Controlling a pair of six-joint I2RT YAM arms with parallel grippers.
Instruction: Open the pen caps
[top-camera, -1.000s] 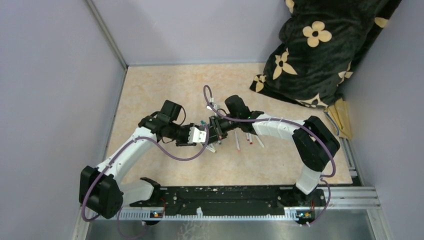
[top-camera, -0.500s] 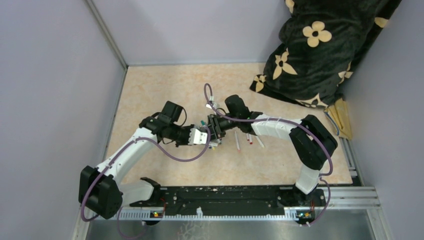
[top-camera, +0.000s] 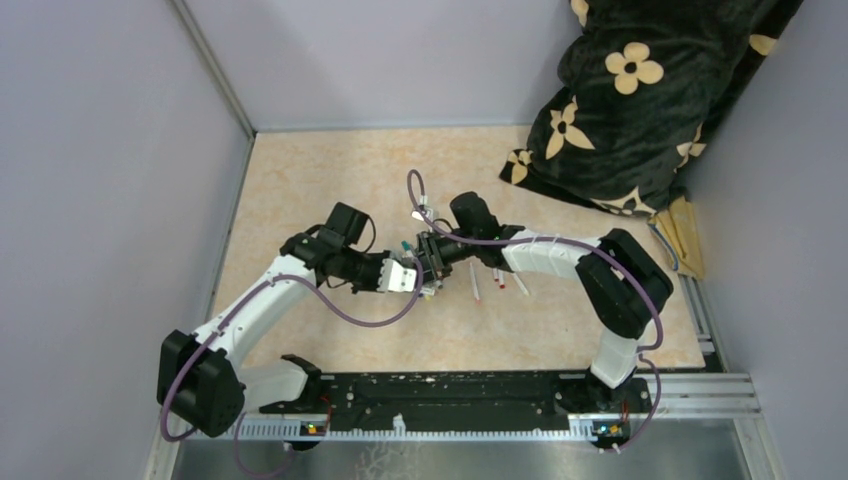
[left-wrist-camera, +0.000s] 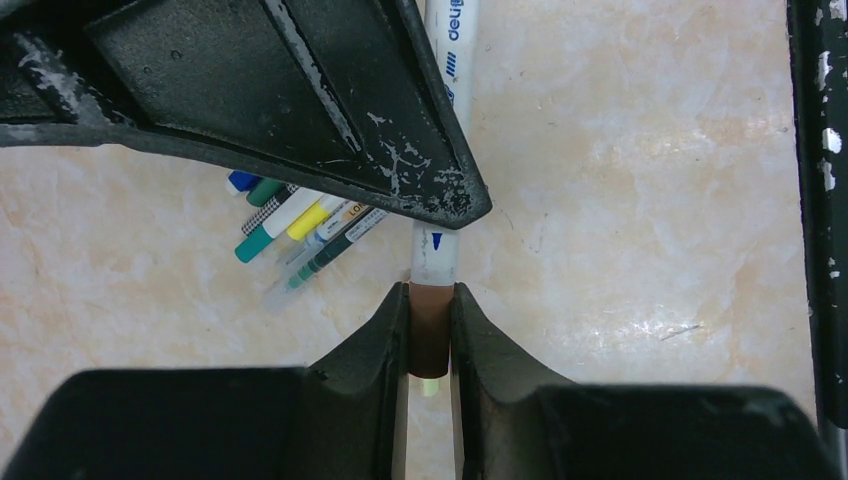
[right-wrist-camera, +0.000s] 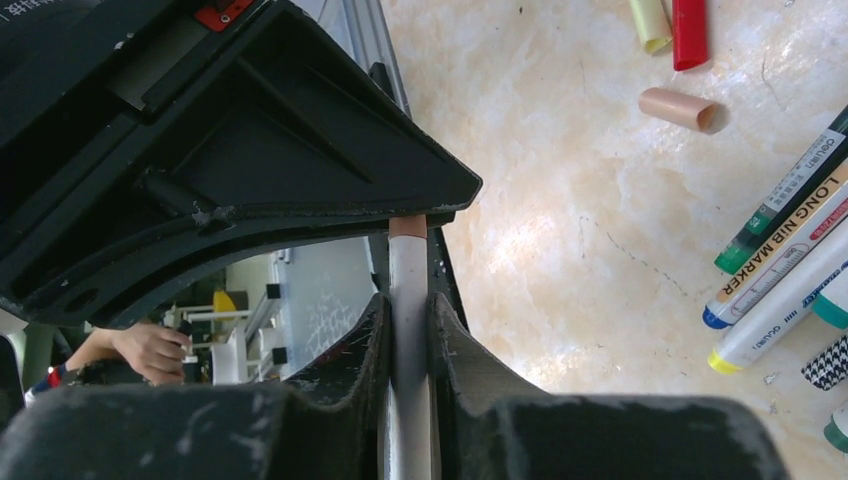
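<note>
In the left wrist view my left gripper (left-wrist-camera: 430, 340) is shut on the brown cap (left-wrist-camera: 430, 335) of a white-barrelled pen (left-wrist-camera: 438, 245). The cap sits flush against the barrel. My right gripper (right-wrist-camera: 408, 340) is shut on the same pen's white barrel (right-wrist-camera: 408, 300); the brown cap end (right-wrist-camera: 407, 227) just shows under the left gripper's finger. In the top view the two grippers meet tip to tip at mid-table, left (top-camera: 405, 273), right (top-camera: 430, 262), with the pen held above the table. Other pens (left-wrist-camera: 300, 225) lie in a bunch. Loose yellow (right-wrist-camera: 650, 22), red (right-wrist-camera: 688, 35) and tan (right-wrist-camera: 678, 107) caps lie on the table.
Several pens (top-camera: 497, 280) lie just right of the grippers, out of the right wrist view (right-wrist-camera: 790, 260). A black flowered blanket (top-camera: 640, 100) fills the back right corner. Grey walls (top-camera: 120, 200) close in the beige table on the left and at the back.
Both grippers have hardly moved at mid-table. Both grips are now shut on the same pen.
</note>
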